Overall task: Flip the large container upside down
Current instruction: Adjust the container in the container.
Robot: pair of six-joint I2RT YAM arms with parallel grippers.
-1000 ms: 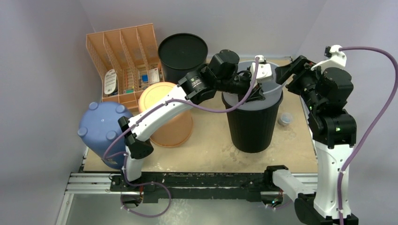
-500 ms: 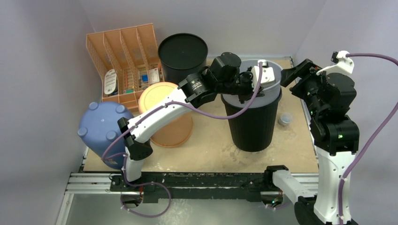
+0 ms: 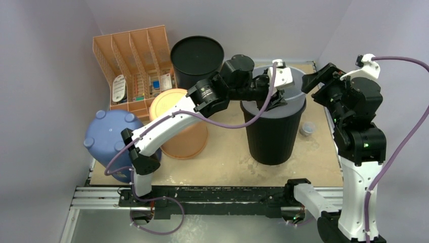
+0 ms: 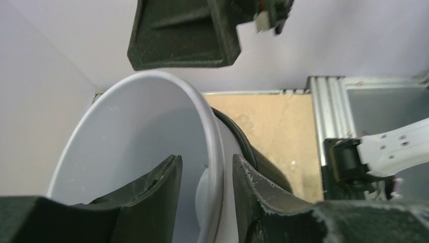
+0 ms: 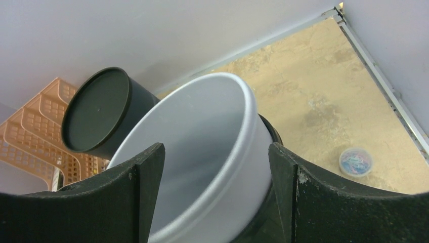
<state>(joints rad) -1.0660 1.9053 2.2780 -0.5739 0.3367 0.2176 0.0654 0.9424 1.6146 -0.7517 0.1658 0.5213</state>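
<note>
The large container is a black bin that stands upright mid-table, with a pale grey pail nested in its mouth. My left gripper reaches over it from the left. In the left wrist view that gripper is open and straddles the grey rim: one finger is inside the pail, the other outside against the black wall, with a gap showing on the inner side. My right gripper hovers open at the bin's far right, above the pail, its fingers wide apart and holding nothing.
An upturned black tub and an orange divider tray stand at the back left. An upturned orange bucket and a blue one stand on the left. A small clear cup sits right of the bin, near the table's right edge.
The left jaws, shut on the grey rim a second ago, have parted and still straddle it. The right gripper has drawn back a little to the right.
</note>
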